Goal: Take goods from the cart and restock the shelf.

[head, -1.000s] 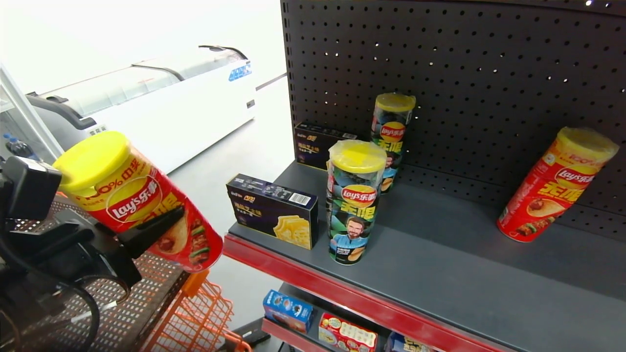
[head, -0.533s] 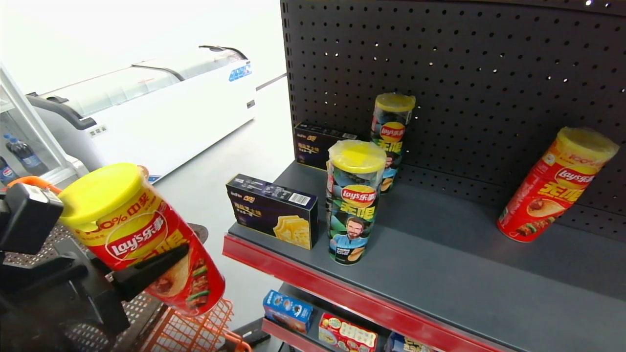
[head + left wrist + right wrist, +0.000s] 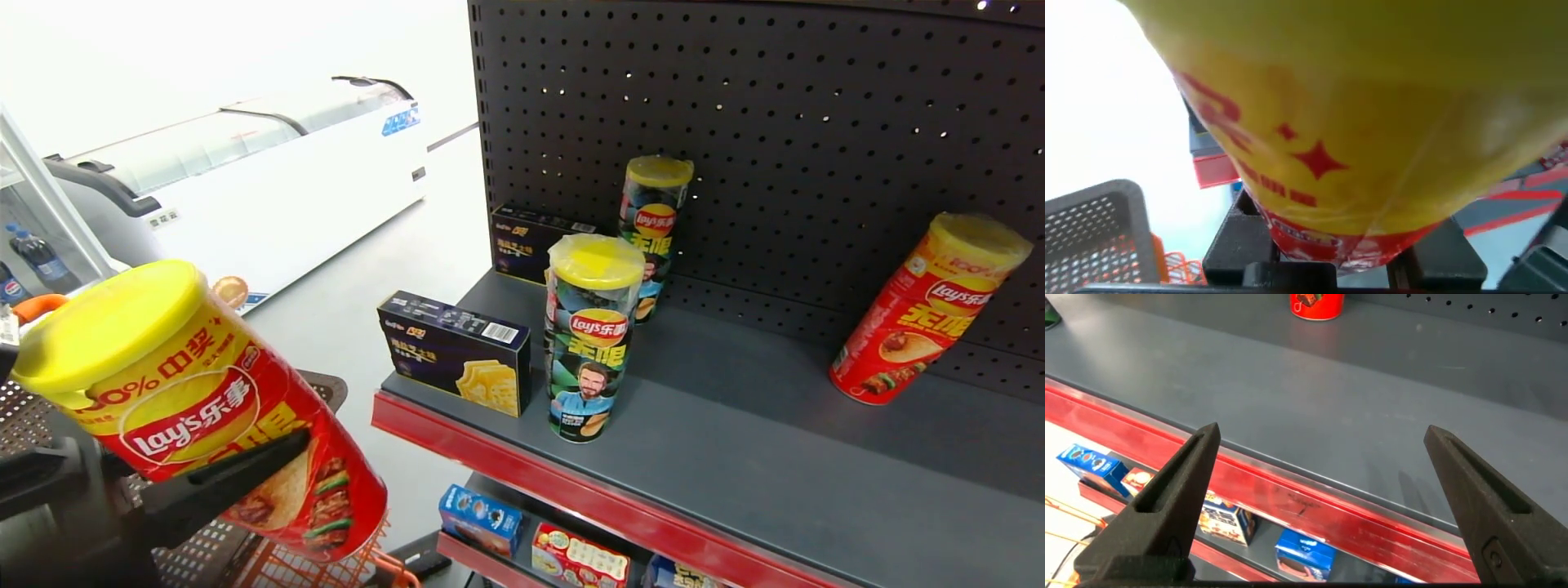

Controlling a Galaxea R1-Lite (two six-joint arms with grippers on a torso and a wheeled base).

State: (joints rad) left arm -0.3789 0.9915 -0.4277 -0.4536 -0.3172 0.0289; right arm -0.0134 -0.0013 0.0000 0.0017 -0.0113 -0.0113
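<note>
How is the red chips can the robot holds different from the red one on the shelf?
The held can hangs in the left gripper; the shelf can rests on the shelf. The held can is over the cart; the shelf can is by the pegboard. Both are red, yellow-lidded.

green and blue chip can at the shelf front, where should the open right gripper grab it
Mid-body of the green and blue yellow-lidded chip can, approached from the front edge of the shelf with the right gripper: it stands upright, and the dark rectangular box crowds its left.
</note>
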